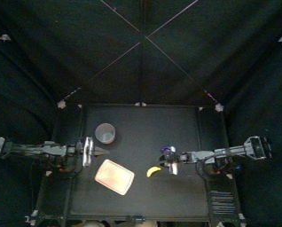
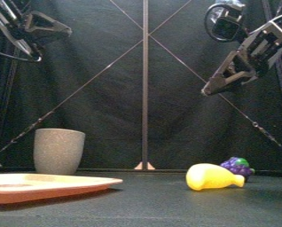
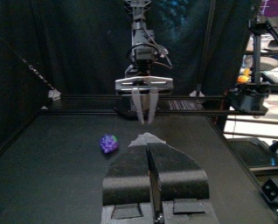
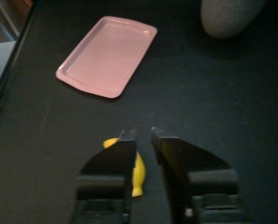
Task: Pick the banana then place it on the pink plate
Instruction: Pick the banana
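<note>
**Item:** curved yellow plastic toy banana [image 1: 154,170]. It is lying flat on the black table [image 1: 168,124], right of centre towards the front. It is sitting near the flat pink rectangular tray [image 1: 113,176] but not touching it, with bare table between them.

**Handling (judged):** It is probably light, stiff and smooth-skinned, so it is likely to slip or roll under a shallow pinch. The thick middle of the curve, taken across its narrow width, is looking like the safest hold. The tapered ends are looking like the poorest.

**Right gripper [image 4: 144,133]:** It is hovering above the banana with the arm slanting down from the right side. Its jaws are standing slightly parted and are holding nothing. The banana is showing below and between them, clear of contact.

**Left gripper [image 3: 151,144]:** It is resting raised at the table's left side, with its jaws pressed together and empty.

**Adjacent:**
- A small purple toy grape bunch [image 2: 236,165] is sitting just behind the banana.
- A tall grey speckled cup [image 1: 105,133] is standing behind the tray.
</note>
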